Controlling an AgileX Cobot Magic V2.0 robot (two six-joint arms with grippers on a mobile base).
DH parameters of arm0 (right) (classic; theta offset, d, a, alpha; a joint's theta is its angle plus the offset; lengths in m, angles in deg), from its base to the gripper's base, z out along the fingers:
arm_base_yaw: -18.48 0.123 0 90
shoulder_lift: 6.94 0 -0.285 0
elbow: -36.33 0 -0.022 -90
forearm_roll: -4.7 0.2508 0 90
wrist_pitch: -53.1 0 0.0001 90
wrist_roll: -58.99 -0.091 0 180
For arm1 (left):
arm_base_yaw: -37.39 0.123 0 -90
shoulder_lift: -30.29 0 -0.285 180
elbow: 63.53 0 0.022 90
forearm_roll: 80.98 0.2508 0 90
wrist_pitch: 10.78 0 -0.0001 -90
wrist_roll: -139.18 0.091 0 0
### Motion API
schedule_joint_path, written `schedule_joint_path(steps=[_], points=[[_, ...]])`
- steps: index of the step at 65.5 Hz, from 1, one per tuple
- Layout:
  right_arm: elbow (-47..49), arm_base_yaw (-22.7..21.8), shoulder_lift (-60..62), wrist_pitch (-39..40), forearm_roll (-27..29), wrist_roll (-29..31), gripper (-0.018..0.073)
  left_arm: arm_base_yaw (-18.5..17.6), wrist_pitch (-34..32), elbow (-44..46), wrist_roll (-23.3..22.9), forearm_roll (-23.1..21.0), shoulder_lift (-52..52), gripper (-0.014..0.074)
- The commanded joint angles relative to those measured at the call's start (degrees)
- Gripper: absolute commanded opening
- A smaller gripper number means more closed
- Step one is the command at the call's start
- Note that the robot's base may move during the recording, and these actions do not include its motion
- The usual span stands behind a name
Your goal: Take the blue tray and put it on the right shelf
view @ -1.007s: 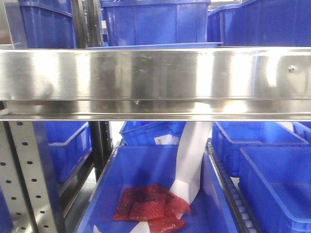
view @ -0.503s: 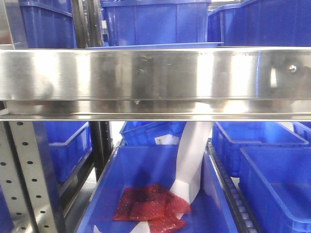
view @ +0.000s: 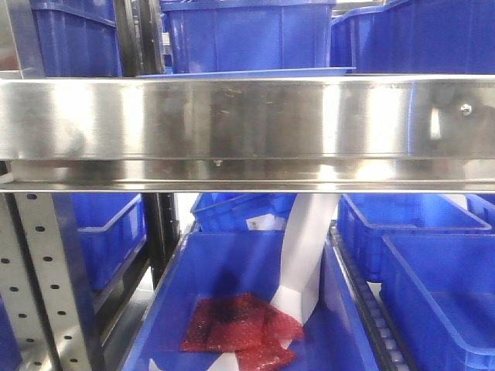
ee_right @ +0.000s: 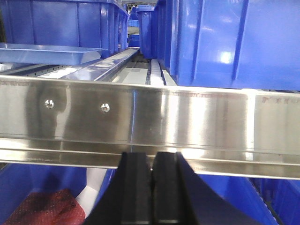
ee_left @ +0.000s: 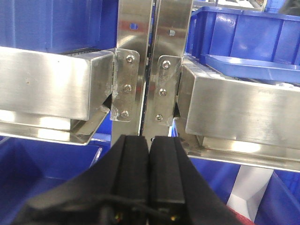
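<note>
The blue tray (ee_left: 253, 63), light blue and shallow, lies on the right shelf (ee_left: 239, 105) just behind its steel front rail. In the front view only the tray's thin rim (view: 247, 73) shows above the rail (view: 247, 124). In the right wrist view the tray (ee_right: 51, 52) sits at the upper left, on the rollers behind the rail (ee_right: 150, 117). My left gripper (ee_left: 150, 138) is shut with nothing in it, in front of the uprights between the two shelves. Just below the rail, my right gripper (ee_right: 153, 154) is also shut with nothing in it.
Deep dark blue bins (view: 247, 35) stand behind the tray and at its right (ee_right: 225, 42). Below the rail a blue bin (view: 232, 270) holds red mesh bags (view: 240, 328) and a white strip (view: 305, 247). Perforated grey uprights (view: 46, 278) stand at the left, with more bins (view: 433, 270) at the lower right.
Nothing has moved apart from my right gripper, which came down a little, and a small bright reflection that appeared near the right end of the steel rail.
</note>
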Motion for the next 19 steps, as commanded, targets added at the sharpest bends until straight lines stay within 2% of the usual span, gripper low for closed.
schedule_joint_path(steps=[1, 19], points=[[1.3, -0.3, 1.1, 5.8, 0.0, 0.6, 0.0056, 0.1, -5.3, -1.7, 0.3, -0.5, -0.7, -0.0048], [1.3, -0.3, 1.1, 5.8, 0.0, 0.6, 0.0056, 0.1, -5.3, -1.7, 0.3, -0.5, -0.7, -0.0048]])
